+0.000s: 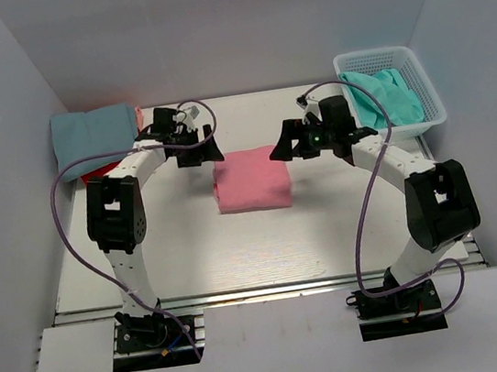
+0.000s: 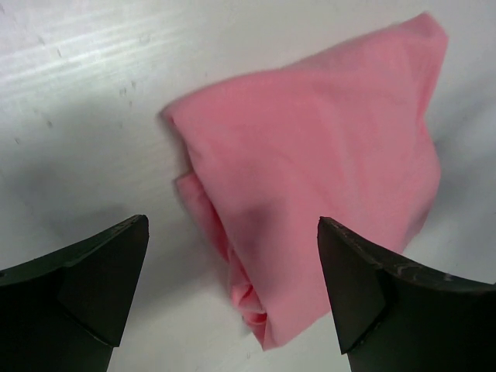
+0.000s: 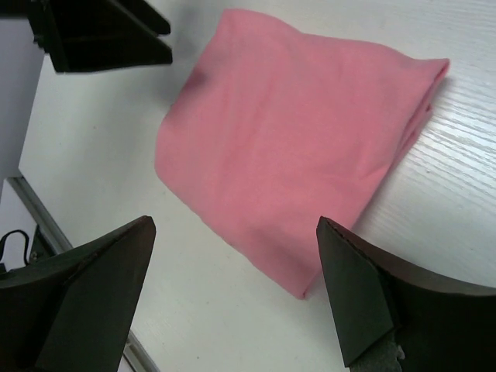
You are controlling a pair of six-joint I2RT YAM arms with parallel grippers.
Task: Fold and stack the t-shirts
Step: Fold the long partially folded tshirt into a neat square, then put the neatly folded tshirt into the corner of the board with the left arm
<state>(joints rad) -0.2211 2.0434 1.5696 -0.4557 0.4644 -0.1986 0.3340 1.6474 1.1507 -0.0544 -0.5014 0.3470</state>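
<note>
I see the white lattice basket point(image 1: 435, 113) in the back right corner of the table point(image 1: 239, 252), with a turquoise t-shirt point(image 1: 382, 98) heaped in it; the right arm's forearm runs just in front of it. At back left a dusty blue t-shirt point(image 1: 92, 138) lies folded on a red t-shirt point(image 1: 99, 175), close to the side wall, the left arm beside them. A purple cable point(image 1: 60, 212) loops off each arm. The salmon pink t-shirt point(image 1: 250, 180) lies folded in a rough square mid-table. The left gripper point(image 1: 209, 145) is at its back left corner, the right gripper point(image 1: 279, 150) at its back right, both spread wide and empty. The table is white with a faint grain; pale grey walls close three sides
</note>
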